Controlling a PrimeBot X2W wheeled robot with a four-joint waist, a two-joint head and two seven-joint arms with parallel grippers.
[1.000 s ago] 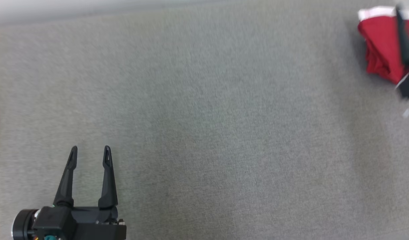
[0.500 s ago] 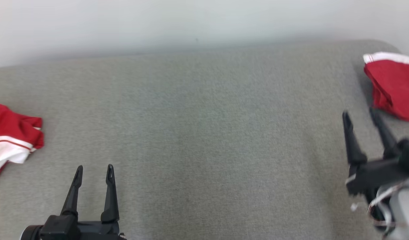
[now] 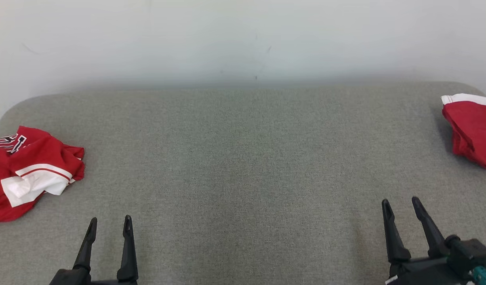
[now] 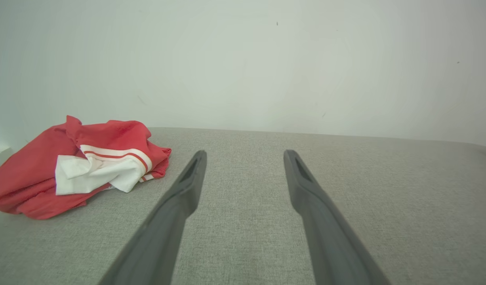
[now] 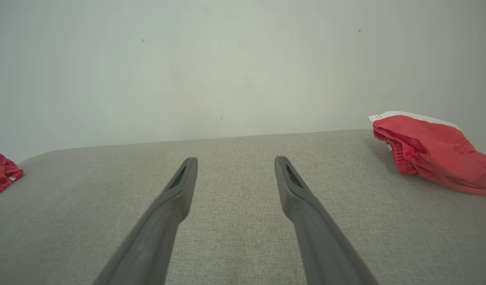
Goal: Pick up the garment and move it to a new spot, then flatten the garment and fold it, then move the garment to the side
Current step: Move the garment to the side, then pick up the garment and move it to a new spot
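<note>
A crumpled red and white garment point(image 3: 33, 170) lies at the left end of the grey padded surface point(image 3: 243, 158). In the left wrist view this garment point(image 4: 80, 170) sits ahead and left of my fingers. My left gripper point(image 3: 109, 219) stands open and empty near the front edge, to the right of the garment and apart from it. A second red garment point(image 3: 472, 130) with a white band lies folded at the far right. My right gripper point(image 3: 400, 202) is open and empty, nearer than that folded piece point(image 5: 433, 154) and to its left.
A pale wall point(image 3: 243, 39) rises behind the surface's far edge. The surface has rounded corners at the left and right ends. Between the two garments the grey cloth is bare.
The head camera has tilted up, bringing the wall and the left garment into view. My right gripper has drawn back from the folded red piece and to its left. The left gripper has shifted and turned a little.
</note>
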